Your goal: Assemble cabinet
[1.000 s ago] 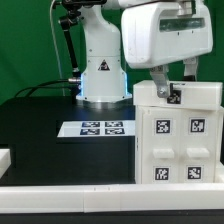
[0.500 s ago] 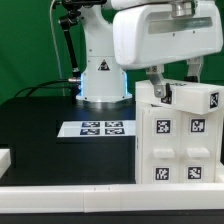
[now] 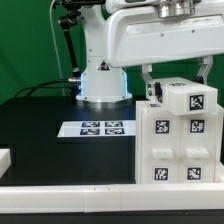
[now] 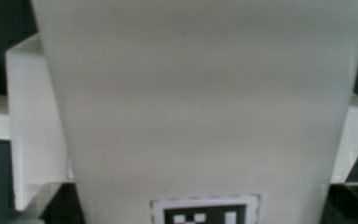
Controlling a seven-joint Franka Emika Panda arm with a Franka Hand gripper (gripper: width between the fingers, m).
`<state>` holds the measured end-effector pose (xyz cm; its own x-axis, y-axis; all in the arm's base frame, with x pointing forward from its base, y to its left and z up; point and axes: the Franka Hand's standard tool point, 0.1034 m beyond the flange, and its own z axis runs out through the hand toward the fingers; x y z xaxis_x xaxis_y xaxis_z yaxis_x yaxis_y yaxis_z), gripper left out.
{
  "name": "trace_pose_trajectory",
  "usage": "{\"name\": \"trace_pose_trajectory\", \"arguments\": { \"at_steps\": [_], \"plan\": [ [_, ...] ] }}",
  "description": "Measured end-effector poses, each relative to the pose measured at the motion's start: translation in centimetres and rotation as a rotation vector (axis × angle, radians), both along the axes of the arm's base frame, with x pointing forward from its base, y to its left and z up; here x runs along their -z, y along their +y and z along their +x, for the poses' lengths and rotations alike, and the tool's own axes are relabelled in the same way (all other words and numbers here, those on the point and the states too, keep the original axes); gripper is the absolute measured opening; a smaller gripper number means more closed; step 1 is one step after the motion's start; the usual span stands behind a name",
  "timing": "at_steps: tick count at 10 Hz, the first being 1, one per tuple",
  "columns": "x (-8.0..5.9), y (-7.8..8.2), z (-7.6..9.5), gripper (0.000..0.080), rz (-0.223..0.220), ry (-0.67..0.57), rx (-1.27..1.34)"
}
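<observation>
The robot's two-finger gripper [image 3: 172, 82] hangs from the big white wrist housing at the top of the exterior view, its grey fingers reaching down on either side of a small white plastic block with a black-and-white square tag [image 3: 190, 100]. The fingers sit against that block's sides and appear closed on it. In the wrist view the block fills nearly everything as a tall pale slab with a tag at one end, so the fingers themselves cannot be made out there.

The cabinet, a large white boxy plastic body [image 3: 178, 145], stands on the black table [image 3: 40, 140] at the exterior view's right, near the front edge. Its front shows four tagged squares in two rows. The held block rests at the cabinet's top, tilted slightly and jutting toward the right.

The white robot base [image 3: 103, 70] stands far back, left of the cabinet. The marker board, a thin flat white sheet with four tags [image 3: 97, 129], lies on the table between base and cabinet. A long white rail [image 3: 70, 200] runs along the near edge
</observation>
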<state>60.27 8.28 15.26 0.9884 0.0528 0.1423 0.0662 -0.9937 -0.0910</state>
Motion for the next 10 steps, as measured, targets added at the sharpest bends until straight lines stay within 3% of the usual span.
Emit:
{"name": "trace_pose_trajectory", "arguments": {
  "at_steps": [10],
  "plan": [
    [0.16,0.25,0.08,0.0560,0.147,0.088,0.981]
  ]
}}
